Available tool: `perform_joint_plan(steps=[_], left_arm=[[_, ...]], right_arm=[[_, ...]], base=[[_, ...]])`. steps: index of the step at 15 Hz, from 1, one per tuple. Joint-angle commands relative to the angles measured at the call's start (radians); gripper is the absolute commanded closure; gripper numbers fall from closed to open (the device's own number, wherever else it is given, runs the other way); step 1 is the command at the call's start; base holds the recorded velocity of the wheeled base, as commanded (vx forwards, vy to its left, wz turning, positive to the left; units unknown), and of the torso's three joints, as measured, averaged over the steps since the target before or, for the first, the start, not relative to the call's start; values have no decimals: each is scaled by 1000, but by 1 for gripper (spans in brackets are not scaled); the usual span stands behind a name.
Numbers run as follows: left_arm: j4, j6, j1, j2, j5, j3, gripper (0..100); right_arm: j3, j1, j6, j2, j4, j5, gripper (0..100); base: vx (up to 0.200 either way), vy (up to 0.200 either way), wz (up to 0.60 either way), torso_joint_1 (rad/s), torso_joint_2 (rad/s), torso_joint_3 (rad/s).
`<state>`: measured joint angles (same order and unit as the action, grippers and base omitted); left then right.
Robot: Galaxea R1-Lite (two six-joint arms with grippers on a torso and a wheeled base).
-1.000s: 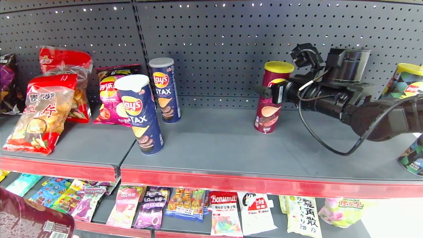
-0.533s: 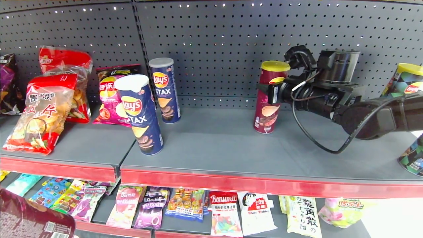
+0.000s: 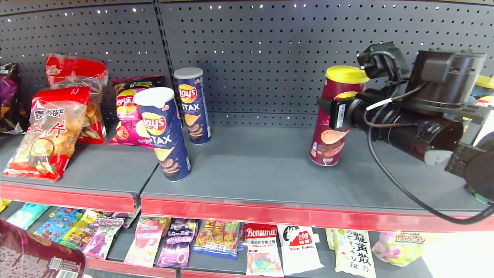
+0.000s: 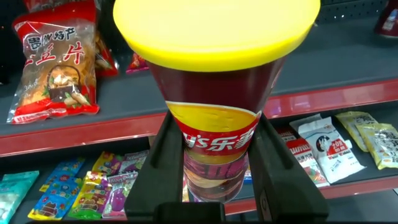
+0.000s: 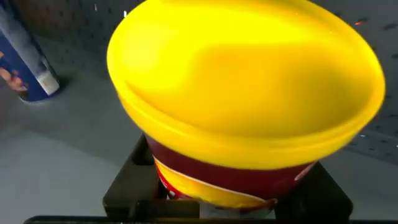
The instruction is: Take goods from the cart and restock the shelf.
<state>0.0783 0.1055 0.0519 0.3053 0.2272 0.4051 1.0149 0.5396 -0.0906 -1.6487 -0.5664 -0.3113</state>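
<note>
Nearest, at 7 o'clock in the head view, a second red can (image 4: 214,93) sits clamped in the left gripper (image 4: 219,158), likely waiting its turn. Farther in, at 3 o'clock, the right gripper (image 3: 332,112) is closed round the red can (image 3: 328,143) below its yellow lid, slightly tilted, base at the shelf (image 3: 251,170); touching or not, I cannot tell. It seems meant for the open stretch, well apart from the blue cans (image 3: 166,135) at 9 o'clock

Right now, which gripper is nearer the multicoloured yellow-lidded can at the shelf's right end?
Right. The right gripper, gripping a maroon yellow-lidded can over the shelf, is left of the multicoloured can, at shelf level; the left gripper holds a similar can low, far to the left.
</note>
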Motion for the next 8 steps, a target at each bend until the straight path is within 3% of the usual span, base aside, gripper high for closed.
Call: perform_joint_plan(steps=[1, 4, 8], left_arm=[[0, 0, 0, 1, 0, 0, 100], [0, 0, 0, 0, -5, 1, 100], [0, 0, 0, -3, -16, 4, 100]], right_arm=[[-68, 26, 5, 86, -4, -11, 100], [-187, 95, 42, 116, -17, -25, 100], [-228, 135, 51, 102, -66, -43, 100]], base=[[0, 0, 0, 0, 0, 0], [0, 0, 0, 0, 0, 0], [0, 0, 0, 0, 0, 0]])
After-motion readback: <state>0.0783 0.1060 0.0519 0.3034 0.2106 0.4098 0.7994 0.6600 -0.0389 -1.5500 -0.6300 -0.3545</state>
